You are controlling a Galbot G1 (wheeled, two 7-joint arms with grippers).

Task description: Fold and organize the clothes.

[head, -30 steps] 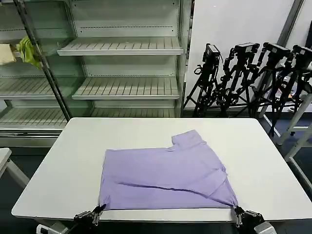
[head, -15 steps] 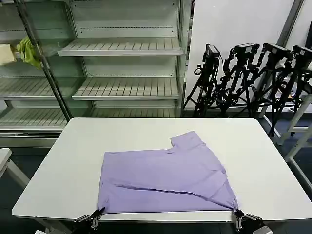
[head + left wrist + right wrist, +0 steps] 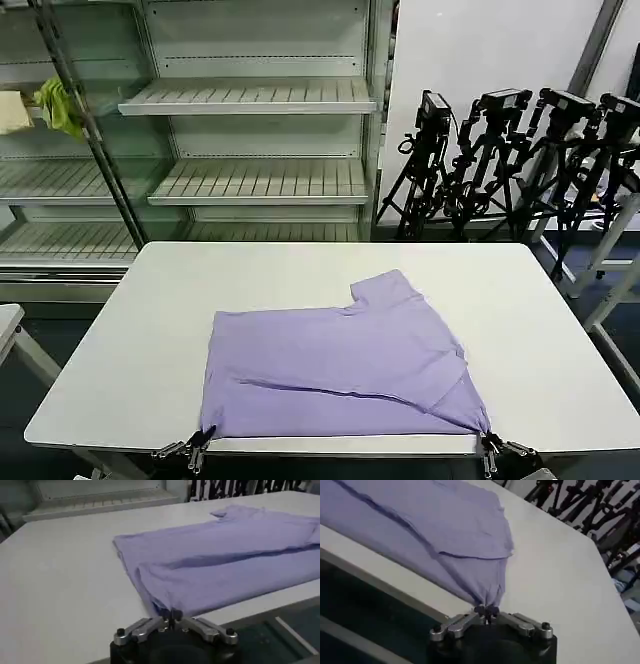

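The clothes are one lavender T-shirt (image 3: 340, 365), lying folded on the white table (image 3: 150, 330) with a sleeve sticking out at the far side. Its near edge stops just short of the table's front edge. My left gripper (image 3: 197, 447) is shut on the shirt's near left corner (image 3: 165, 607), just off the table's front edge. My right gripper (image 3: 488, 449) is shut on the near right corner (image 3: 487, 597), where the fabric bunches into a point. The left wrist view shows the shirt (image 3: 225, 555) stretched flat across the table; the right wrist view shows the shirt (image 3: 430, 525) with a folded flap.
Metal shelving (image 3: 250, 95) stands behind the table, with a yellow-green cloth (image 3: 58, 105) on a shelf at the far left. Several black tripods (image 3: 510, 160) stand at the back right. Bare tabletop lies left, right and beyond the shirt.
Both grippers have drawn back slightly toward me with the shirt corners, pulling the near edge a little closer to the table's front edge. The shirt lies flatter.
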